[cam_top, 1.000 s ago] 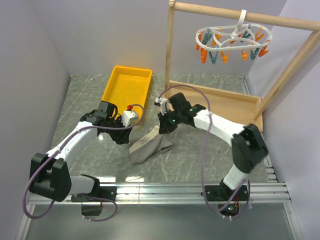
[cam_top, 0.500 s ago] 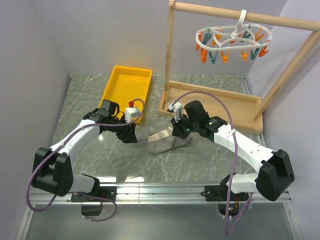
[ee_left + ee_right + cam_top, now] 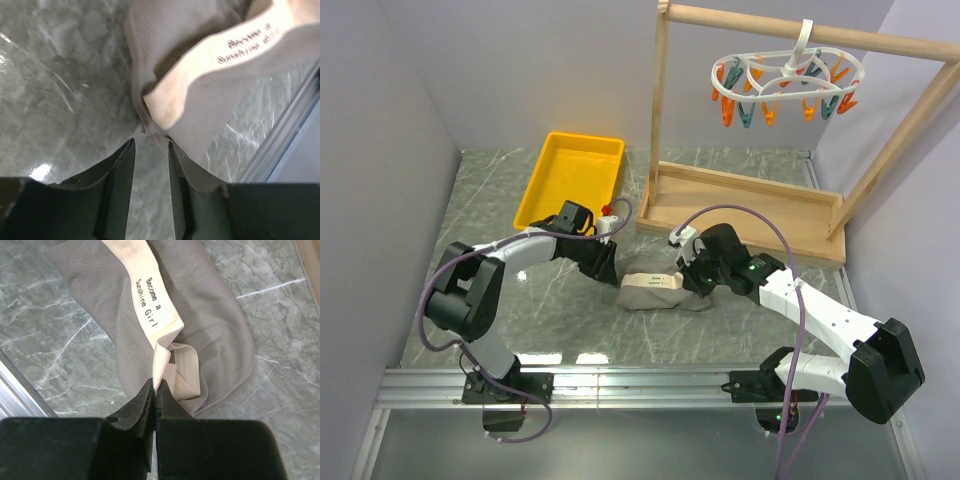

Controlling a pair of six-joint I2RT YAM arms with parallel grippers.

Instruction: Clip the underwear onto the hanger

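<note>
The grey-taupe underwear [image 3: 655, 291] lies bunched on the marble table, its beige waistband and label up. My right gripper [image 3: 692, 280] is at its right end, shut on a fold of the waistband [image 3: 161, 357] beside the label [image 3: 152, 310]. My left gripper [image 3: 605, 262] is at the garment's left end, open. Its fingertips [image 3: 131, 146] rest just short of the fabric edge and waistband end [image 3: 167, 102], with nothing between them. The white ring hanger [image 3: 785, 80] with orange and teal clothespins hangs from the rack's top bar at the far right, well above both grippers.
A yellow tray [image 3: 575, 175] stands at the back left, just behind my left gripper. The wooden rack's base board [image 3: 750, 205] and upright post [image 3: 658, 100] stand right behind the underwear. Metal rails [image 3: 640, 385] run along the near edge.
My right gripper has moved right and down with the underwear, which now lies flatter. My left gripper has swung right, up to the garment's left end.
</note>
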